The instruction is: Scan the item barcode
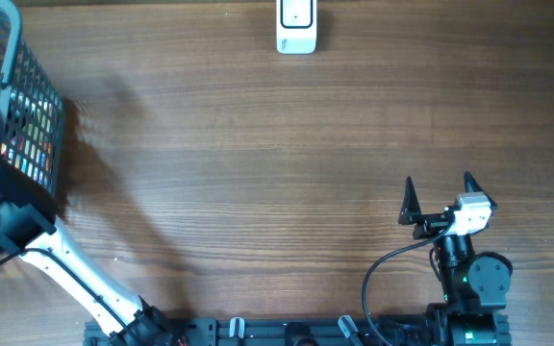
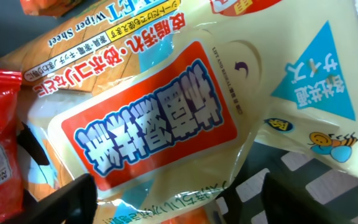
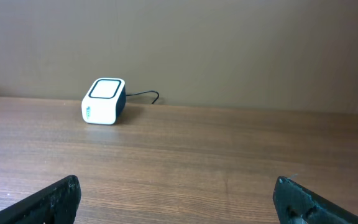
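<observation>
Inside the basket, hidden from overhead, the left gripper spreads wide astride a cropped wipes pack, seemingly not pressing it. Right gripper stands wide, empty.

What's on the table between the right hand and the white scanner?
Nothing: bare wooden table separates the right hand from the scanner, seen overhead and from the right wrist.

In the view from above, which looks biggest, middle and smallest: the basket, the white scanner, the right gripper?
1. basket, though cut off at the edge.
2. right gripper.
3. white scanner, cropped at the top.
Gripper and scanner differ clearly, so that order is sure.
</observation>
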Available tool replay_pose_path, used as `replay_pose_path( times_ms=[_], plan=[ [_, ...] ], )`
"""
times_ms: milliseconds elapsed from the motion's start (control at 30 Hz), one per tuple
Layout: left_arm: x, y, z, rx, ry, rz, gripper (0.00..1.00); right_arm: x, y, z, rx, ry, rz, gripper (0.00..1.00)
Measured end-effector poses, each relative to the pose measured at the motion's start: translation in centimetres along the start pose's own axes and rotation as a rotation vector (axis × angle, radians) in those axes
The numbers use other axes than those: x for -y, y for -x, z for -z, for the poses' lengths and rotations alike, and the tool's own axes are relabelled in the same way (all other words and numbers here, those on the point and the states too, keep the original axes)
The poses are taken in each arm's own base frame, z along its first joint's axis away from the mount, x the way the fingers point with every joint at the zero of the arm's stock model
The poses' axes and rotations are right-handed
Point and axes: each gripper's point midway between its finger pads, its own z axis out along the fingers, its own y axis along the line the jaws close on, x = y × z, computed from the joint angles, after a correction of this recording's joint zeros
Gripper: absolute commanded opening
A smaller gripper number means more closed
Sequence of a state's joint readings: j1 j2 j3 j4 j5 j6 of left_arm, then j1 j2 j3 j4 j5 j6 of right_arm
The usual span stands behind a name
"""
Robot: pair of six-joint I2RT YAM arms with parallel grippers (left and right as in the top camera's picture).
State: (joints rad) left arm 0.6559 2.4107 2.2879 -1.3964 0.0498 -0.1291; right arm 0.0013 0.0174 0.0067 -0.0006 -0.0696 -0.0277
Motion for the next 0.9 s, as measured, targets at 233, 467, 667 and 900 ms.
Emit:
replay_pose_path(
  times_ms=[233,467,667,900],
  plan=[
    [0.1,0.3,-1.2,0.012,-0.002,-0.006,0.86,0.0,0.0,0.0,0.0,0.0,0.0,1.0],
    [-0.3,0.0,-2.4,0.0,0.013,-0.003,0.54,0.0,0.0,0.0,0.0,0.0,0.0,1.0],
    [-0.1,0.3,-2.4,0.01,0.009,-0.019,0.04,0.0,0.0,0.0,0.0,0.0,0.0,1.0],
    [0.0,0.3,-2.4,0.014,0.008,-0.025,0.04,0.0,0.0,0.0,0.0,0.0,0.0,1.0]
  ],
)
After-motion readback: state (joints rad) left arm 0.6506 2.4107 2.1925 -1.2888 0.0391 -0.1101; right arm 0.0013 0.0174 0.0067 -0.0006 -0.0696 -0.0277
